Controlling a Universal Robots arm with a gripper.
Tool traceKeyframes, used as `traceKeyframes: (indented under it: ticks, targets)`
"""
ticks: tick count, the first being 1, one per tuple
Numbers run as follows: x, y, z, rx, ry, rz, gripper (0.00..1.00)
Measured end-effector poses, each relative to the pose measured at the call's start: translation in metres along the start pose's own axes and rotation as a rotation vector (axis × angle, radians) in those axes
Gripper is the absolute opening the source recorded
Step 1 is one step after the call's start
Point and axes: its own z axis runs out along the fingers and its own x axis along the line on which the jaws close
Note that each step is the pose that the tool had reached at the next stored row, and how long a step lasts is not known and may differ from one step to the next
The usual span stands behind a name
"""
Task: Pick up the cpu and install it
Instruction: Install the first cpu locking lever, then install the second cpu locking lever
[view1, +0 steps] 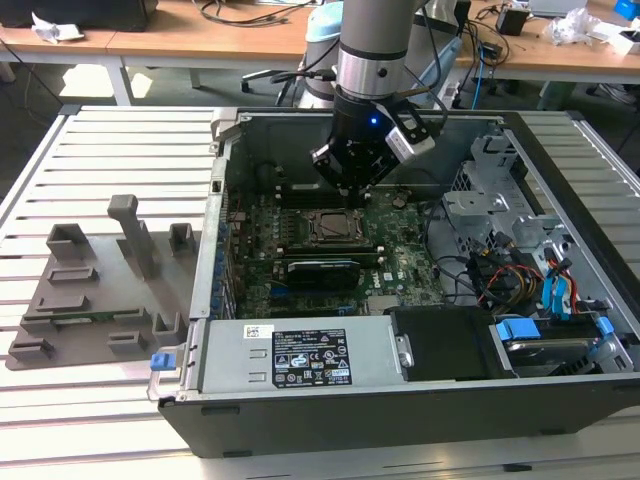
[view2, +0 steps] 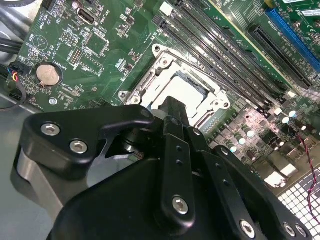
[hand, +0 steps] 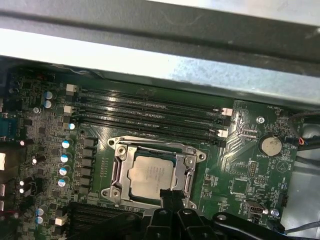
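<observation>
In the exterior view my gripper (view1: 352, 183) hangs inside the open computer case (view1: 560, 420), just above the motherboard (view1: 400, 262), with my arm (view1: 373, 45) coming down from above. Right below it sits the socket frame (view1: 330, 228), and the pale square of the cpu (view1: 330, 227) shows inside that frame. On the slatted table (view1: 110, 150), toward the exterior view's left, lies a grey holder tray (view1: 90, 300), right beside the case. In the second wrist view my black fingers (view2: 172, 127) reach toward the socket frame (view2: 150, 92); their tips cover part of the cpu (view2: 177, 89), whose light top shows within the frame. My fingers are shut, and they grip nothing. In the first wrist view the cpu (hand: 150, 175) lies flat in the socket frame (hand: 117, 172), beside the memory slots (hand: 150, 115), with a round coin battery (hand: 270, 146) off to one side.
</observation>
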Motion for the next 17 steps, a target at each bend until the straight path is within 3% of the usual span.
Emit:
traceKeyframes:
  ticks: [4,6,7,11,17]
  targets:
    - [0.0001,-0.0009,-0.0001,-0.0016,-0.0002,0.0,0.11]
    - [0.0016,-0.0114,0.0011,-0.0242,-0.0036,0.0,0.11]
    - [0.0022,-0.0154,0.0015,-0.0264,-0.0039,0.0,0.11]
    - [0.0044,-0.0303,0.0029,-0.0276,-0.004,0.0,0.11]
    - [0.0059,-0.0412,0.004,-0.0277,-0.004,0.0,0.11]
